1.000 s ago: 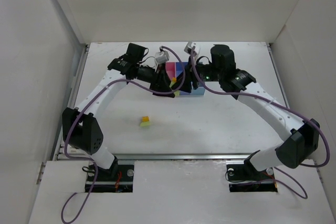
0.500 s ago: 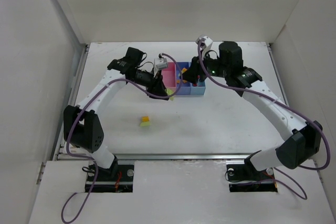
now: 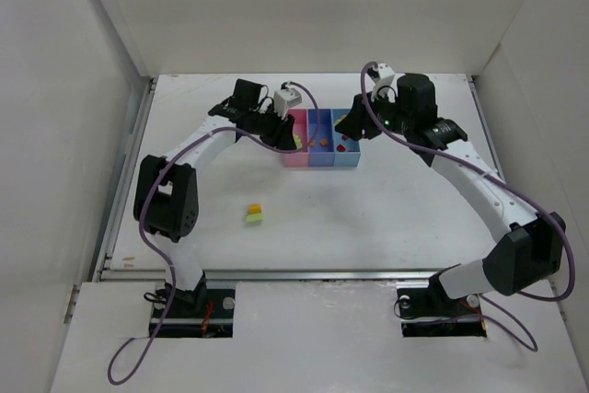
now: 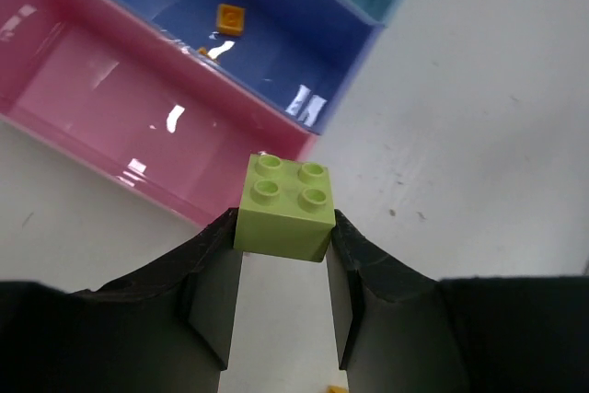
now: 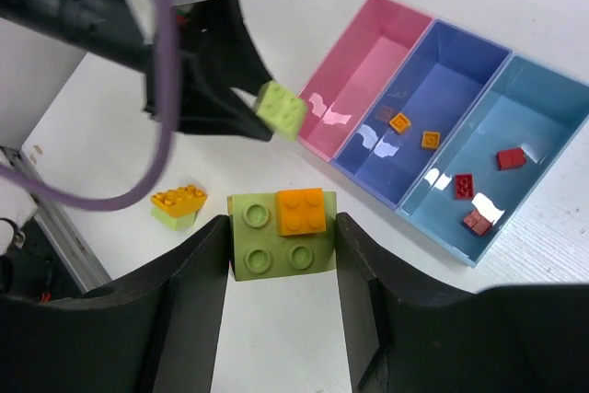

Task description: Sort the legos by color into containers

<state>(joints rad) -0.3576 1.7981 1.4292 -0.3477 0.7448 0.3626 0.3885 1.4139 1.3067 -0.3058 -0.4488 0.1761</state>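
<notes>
The three joined bins, pink [image 3: 295, 152], purple-blue [image 3: 319, 152] and light blue [image 3: 345, 152], stand at the table's back centre. My left gripper [image 3: 294, 134] is shut on a lime green brick [image 4: 285, 207], held above the pink bin's [image 4: 110, 108] near corner. My right gripper [image 3: 355, 128] is shut on a lime green brick with a small orange brick on top [image 5: 281, 232], held high over the table. Orange pieces [image 5: 399, 122] lie in the purple-blue bin [image 5: 433, 98], red ones [image 5: 463, 186] in the light blue bin [image 5: 525, 126]. The pink bin [image 5: 368, 66] holds nothing visible.
A yellow-orange brick stacked on a lime one [image 3: 255, 214] lies on the table in front of the bins, left of centre; it also shows in the right wrist view [image 5: 179, 205]. White walls enclose the table on three sides.
The two grippers were together over the bins a second ago. They have drawn apart, left going left and right going right, each with a brick. The bins now show uncovered.
</notes>
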